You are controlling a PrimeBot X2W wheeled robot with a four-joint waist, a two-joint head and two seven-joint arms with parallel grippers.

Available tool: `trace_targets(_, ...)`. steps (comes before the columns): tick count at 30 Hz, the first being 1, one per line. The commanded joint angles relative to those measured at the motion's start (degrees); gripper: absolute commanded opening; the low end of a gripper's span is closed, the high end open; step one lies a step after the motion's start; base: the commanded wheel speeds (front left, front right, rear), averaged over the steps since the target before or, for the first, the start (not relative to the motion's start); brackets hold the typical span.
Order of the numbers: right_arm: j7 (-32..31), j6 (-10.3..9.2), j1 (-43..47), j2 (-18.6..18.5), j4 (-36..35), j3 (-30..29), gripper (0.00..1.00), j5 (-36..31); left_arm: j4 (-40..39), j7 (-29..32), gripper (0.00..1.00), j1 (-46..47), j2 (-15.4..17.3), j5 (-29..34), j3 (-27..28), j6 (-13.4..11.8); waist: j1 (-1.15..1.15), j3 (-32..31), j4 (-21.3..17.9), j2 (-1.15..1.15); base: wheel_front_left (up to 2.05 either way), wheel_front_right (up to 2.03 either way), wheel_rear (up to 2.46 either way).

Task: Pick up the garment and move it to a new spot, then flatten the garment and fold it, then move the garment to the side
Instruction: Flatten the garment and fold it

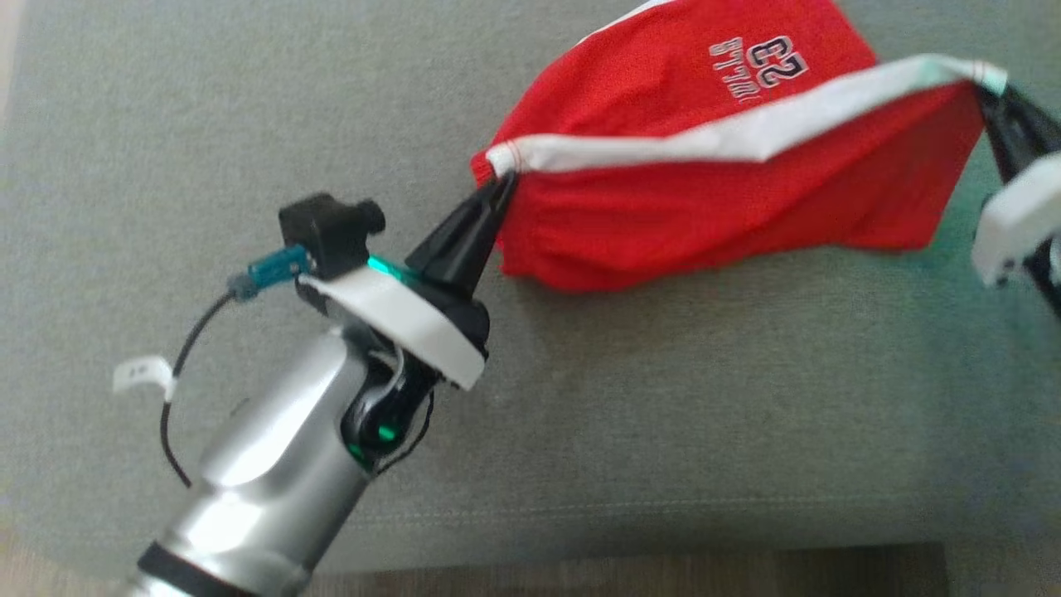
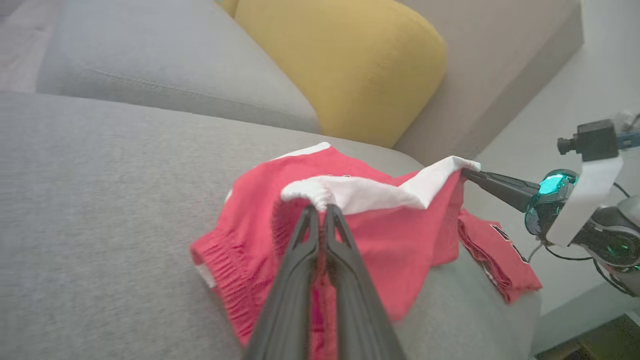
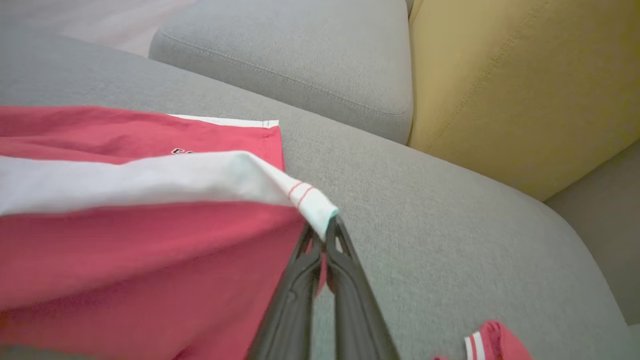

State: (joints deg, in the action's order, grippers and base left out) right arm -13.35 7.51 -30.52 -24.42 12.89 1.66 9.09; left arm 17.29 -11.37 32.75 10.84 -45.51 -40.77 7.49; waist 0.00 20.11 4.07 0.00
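Note:
The garment (image 1: 729,199) is a pair of red shorts with a white band and the number 23 printed on them. It hangs stretched between both grippers above a grey sofa seat. My left gripper (image 1: 500,184) is shut on one end of the white band (image 2: 312,192). My right gripper (image 1: 988,89) is shut on the band's other end at the right edge of the head view. The left wrist view has the garment (image 2: 380,235) draped beyond my left gripper (image 2: 320,209), with the right gripper (image 2: 467,172) pinching its far corner. In the right wrist view my right gripper (image 3: 322,231) holds the band's corner (image 3: 312,202).
The grey sofa seat (image 1: 249,124) spreads under everything, its front edge (image 1: 663,555) near the bottom of the head view. A yellow cushion (image 2: 350,65) and a grey cushion (image 3: 295,55) stand at the back. Part of the garment (image 2: 500,265) trails on the seat.

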Motion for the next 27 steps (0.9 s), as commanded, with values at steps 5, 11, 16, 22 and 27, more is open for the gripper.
trace_targets(5, -2.32, -0.02, -10.04, -2.61, 6.26, 4.42, 0.0, 0.74, 1.66, -1.67, 0.0, 6.94, -0.19, -2.56, 0.44, -0.01, 0.0, 3.33, 2.93, 0.0, 0.0, 0.0, 0.0)
trace_targets(11, -2.5, -0.02, -19.74, -3.56, 14.42, 9.06, 0.0, 0.73, 6.02, -2.83, 0.0, 11.85, -1.42, -4.63, -1.45, -0.01, 0.0, 5.56, 5.13, 0.0, 0.0, 0.0, 0.0)
trace_targets(16, -2.11, -0.02, -25.68, -4.44, 19.61, 12.43, 0.0, 0.43, 9.93, -3.39, 0.0, 14.4, -2.6, -4.51, -0.93, 0.0, 0.0, 6.67, 6.44, 0.0, 0.0, 0.0, 0.0)
trace_targets(22, -1.06, -0.02, -29.81, -4.58, 25.32, 15.17, 0.0, 0.28, 12.24, -3.59, 0.0, 15.56, -3.87, -4.19, -1.37, 0.0, 0.0, 7.05, 7.49, 0.0, 0.0, 0.0, 0.0)
trace_targets(27, 1.27, -0.02, -31.81, -4.36, 29.02, 15.56, 0.0, 1.04, 12.44, -3.61, 0.0, 15.93, -4.65, -1.18, -0.12, 0.0, 0.0, 6.95, 8.17, 0.0, 0.0, 0.0, 0.0)
